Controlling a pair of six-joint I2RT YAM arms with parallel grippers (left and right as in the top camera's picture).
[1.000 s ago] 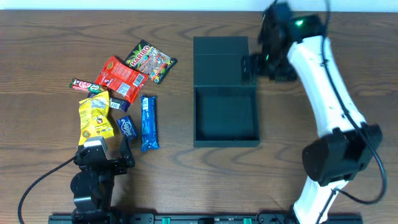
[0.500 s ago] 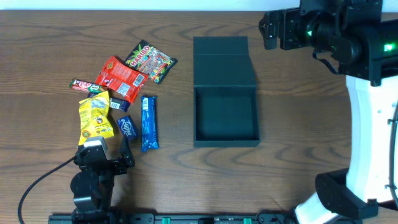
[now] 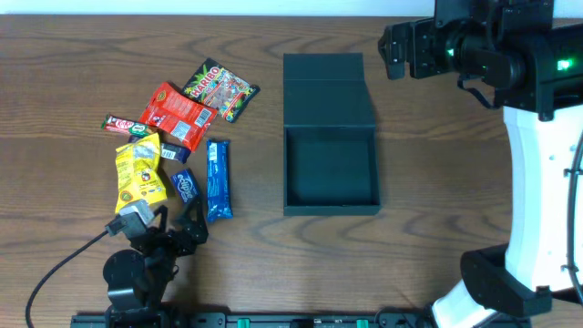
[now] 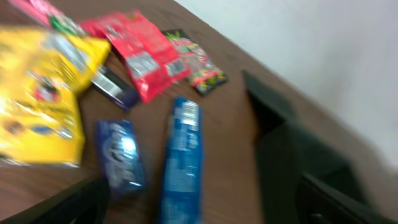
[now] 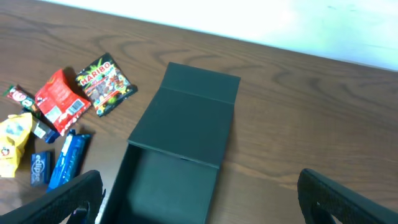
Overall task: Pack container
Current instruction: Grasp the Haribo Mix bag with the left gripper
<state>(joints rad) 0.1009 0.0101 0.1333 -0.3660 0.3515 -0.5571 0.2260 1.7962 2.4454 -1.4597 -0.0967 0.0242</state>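
The container (image 3: 331,173), a dark grey-black square box, stands open and empty mid-table, its flap lid (image 3: 326,91) laid back flat behind it. It also shows in the right wrist view (image 5: 168,180). Snack packets lie to its left: a Haribo bag (image 3: 219,89), a red packet (image 3: 178,114), a yellow packet (image 3: 139,170), a long blue bar (image 3: 218,179) and a small blue packet (image 3: 185,187). My left gripper (image 3: 176,228) is open, low, just in front of the blue packets (image 4: 180,155). My right gripper (image 3: 401,50) is open and empty, raised high to the right of the lid.
A KitKat bar (image 3: 127,125) and a small dark bar (image 3: 175,152) lie among the snacks. The right arm's white links (image 3: 537,164) stand along the table's right side. The left wrist view is blurred.
My right gripper has lifted away from the lid's right edge and now hangs high. My left gripper has tipped forward and right toward the blue packets. The container has not moved.
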